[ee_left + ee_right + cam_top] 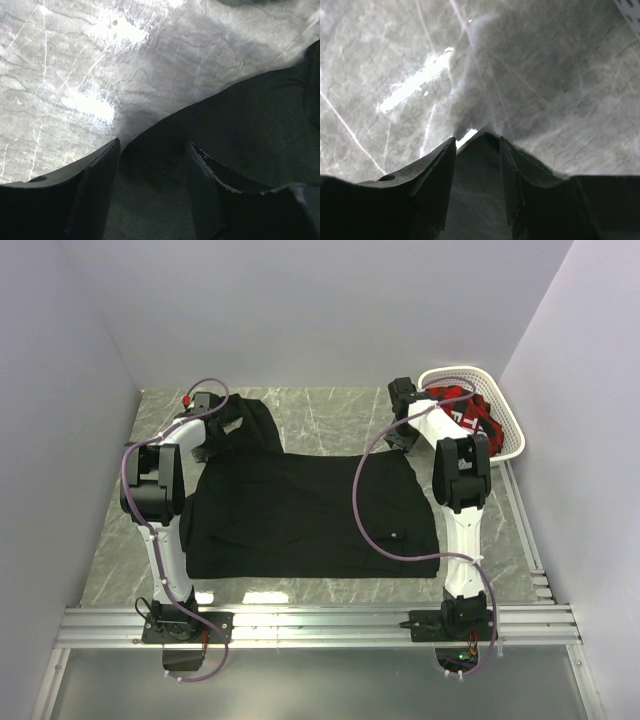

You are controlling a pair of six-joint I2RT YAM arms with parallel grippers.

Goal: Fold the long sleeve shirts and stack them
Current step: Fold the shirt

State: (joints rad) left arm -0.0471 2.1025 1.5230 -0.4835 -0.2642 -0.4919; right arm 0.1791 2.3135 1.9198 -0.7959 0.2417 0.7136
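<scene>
A black long sleeve shirt (pixel 300 505) lies spread flat across the middle of the table, with one part reaching up toward the far left (pixel 255 425). My left gripper (pixel 214 443) hangs over that far-left part. In the left wrist view it (pixel 153 142) is open, and its fingers (pixel 100 180) straddle the edge of the shirt (pixel 240 115). My right gripper (pixel 398 443) is at the shirt's far-right corner. In the right wrist view it (pixel 477 139) stands open, with the pointed corner of the black shirt (pixel 475 190) lying between its fingers (pixel 440 175).
A white basket (pixel 505 410) stands at the far right corner and holds a red and black garment (pixel 470 412). Grey marble tabletop (pixel 330 415) shows beyond the shirt. Walls close in on the left, back and right. A metal rail (pixel 320 625) runs along the near edge.
</scene>
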